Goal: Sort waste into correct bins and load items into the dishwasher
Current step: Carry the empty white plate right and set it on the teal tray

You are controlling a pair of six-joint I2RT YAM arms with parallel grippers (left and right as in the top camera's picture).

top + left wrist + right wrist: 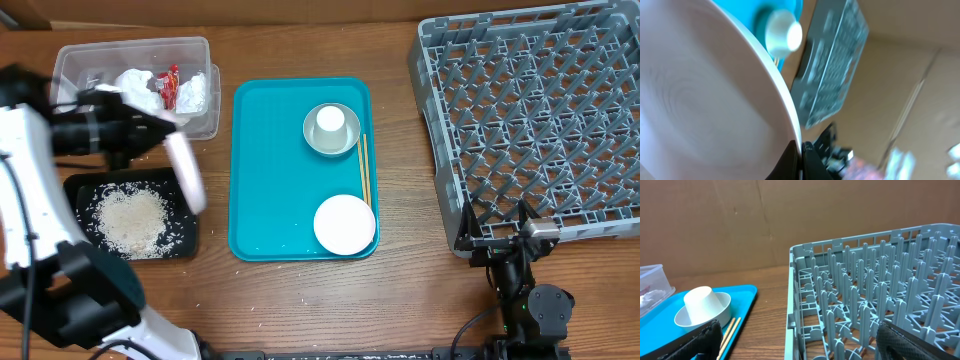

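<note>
Left gripper (168, 135): your left tool is clamped on the rim of the pinkish-white plate (187, 172), held up over the bench's left side.
Plate's lie: tipped on edge. From overhead you see it almost edge-on and blurred. Its long line runs far-to-near, with the near end leaning a little right, above the far-right corner of the black tray (78, 188).
Black tray: by the left edge, toward the near side, with rice grains (130, 215) heaped in it.
Clear tub (130, 45): far-left corner, holding the napkin (190, 92) and the red sauce packet (170, 85).
Teal tray (270, 160): bench centre. The bowl (312, 140) with the cup (330, 122) in it sits far-right, and the white plate (345, 224) near-right.
Chopsticks (364, 170): along the teal tray's right rim, long axis far-to-near.
Dish rack (540, 110): far-right corner.
Right gripper (520, 235): your right tool's fingers are spread wide and hold nothing, at the rack's near edge.
</note>
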